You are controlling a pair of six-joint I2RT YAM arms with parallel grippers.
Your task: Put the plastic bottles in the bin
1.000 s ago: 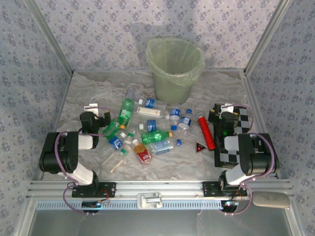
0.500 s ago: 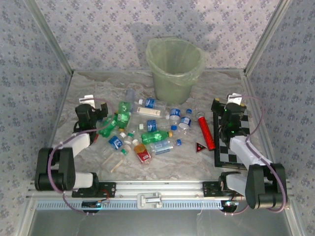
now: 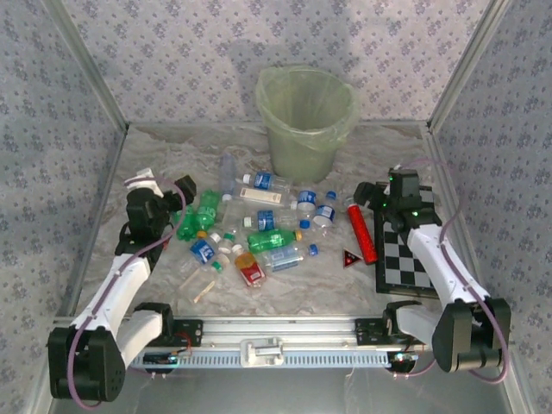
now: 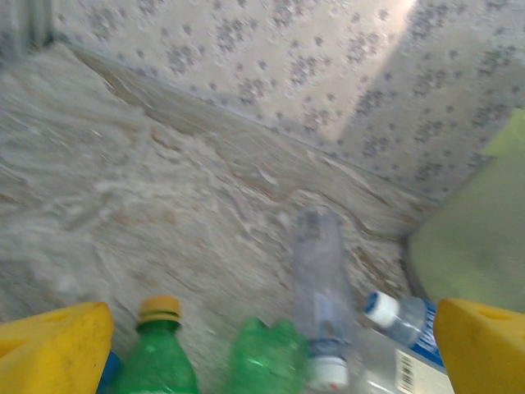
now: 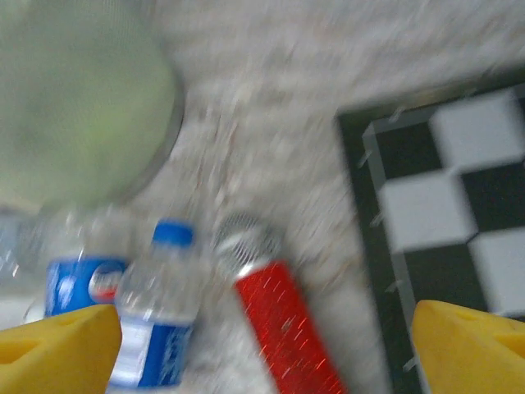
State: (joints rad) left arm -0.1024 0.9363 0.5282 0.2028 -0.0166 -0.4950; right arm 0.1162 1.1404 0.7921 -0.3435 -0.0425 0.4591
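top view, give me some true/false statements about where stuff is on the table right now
1. The bin stands upright at the far side of the table. True.
2. Every one of the plastic bottles is inside the bin. False: many lie scattered on the table in front of it.
3. The red tube lies on the checkerboard. False: it lies on the table beside the board.
4. The left gripper is open, holding nothing. True.

Top camera looks down from behind; 2 low wrist cameras both catch the bin.
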